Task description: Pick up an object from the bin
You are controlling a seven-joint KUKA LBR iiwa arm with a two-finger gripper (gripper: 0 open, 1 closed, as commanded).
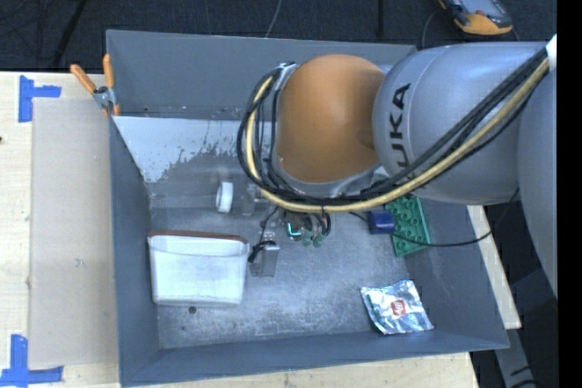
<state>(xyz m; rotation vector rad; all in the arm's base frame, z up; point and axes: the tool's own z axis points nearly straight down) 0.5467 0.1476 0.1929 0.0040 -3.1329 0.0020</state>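
Box (198, 275), white with brown top edge, just left of the jaws, their state unclear.

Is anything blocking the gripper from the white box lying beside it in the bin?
Nothing visible does. The gripper hangs just off the right edge of the white box, no object between them; the small white cylinder lies further back, clear of that gap.
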